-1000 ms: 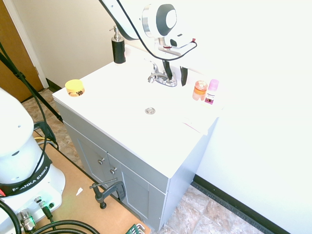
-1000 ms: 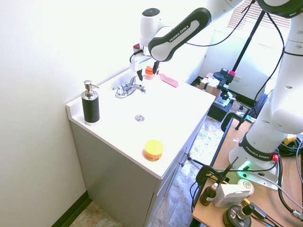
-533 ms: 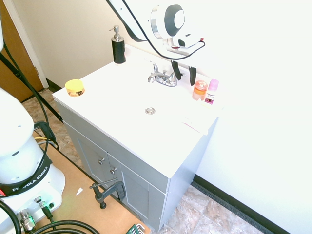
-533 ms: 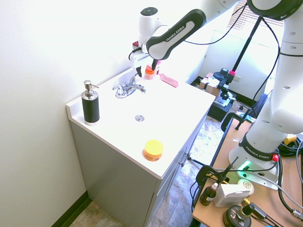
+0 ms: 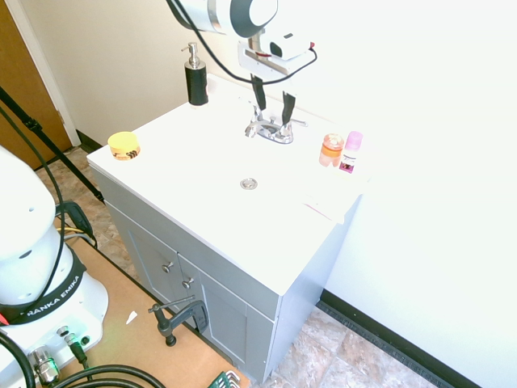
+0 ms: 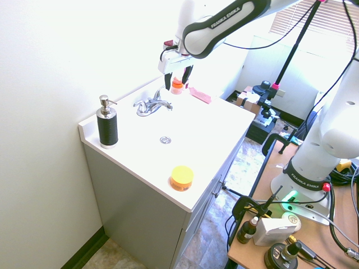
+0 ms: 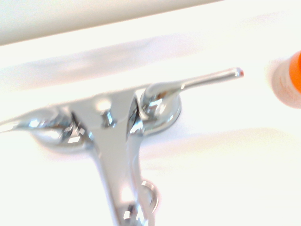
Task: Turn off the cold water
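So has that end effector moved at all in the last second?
Yes. In the first exterior view the end effector has shifted left, away from the orange jar, and risen; it now hangs open above the faucet, touching nothing.

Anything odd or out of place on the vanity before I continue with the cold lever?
Nothing stands out. No stream runs from the faucet, and the countertop shows no spill. The soap bottle, yellow container and both small bottles stand upright. The gripper hovers open above the faucet, touching nothing.
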Controlling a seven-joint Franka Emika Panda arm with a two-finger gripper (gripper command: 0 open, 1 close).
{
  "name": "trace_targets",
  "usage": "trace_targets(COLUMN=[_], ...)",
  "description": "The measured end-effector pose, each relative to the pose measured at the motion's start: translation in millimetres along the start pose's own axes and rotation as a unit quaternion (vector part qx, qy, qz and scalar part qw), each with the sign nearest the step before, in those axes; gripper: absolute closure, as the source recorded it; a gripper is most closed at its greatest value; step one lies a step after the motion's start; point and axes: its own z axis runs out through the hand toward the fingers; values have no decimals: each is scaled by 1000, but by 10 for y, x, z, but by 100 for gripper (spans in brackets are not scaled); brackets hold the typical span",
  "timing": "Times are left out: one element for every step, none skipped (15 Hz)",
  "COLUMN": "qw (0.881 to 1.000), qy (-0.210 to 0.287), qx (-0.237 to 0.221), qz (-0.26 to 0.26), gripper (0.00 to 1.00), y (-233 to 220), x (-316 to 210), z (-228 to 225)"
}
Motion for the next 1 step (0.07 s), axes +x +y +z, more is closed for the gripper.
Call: trace_targets(qw=[1000], qy=[-13], qx=[1], qz=[-6], gripper=[0], y=[116], x=[-149], z=[-84])
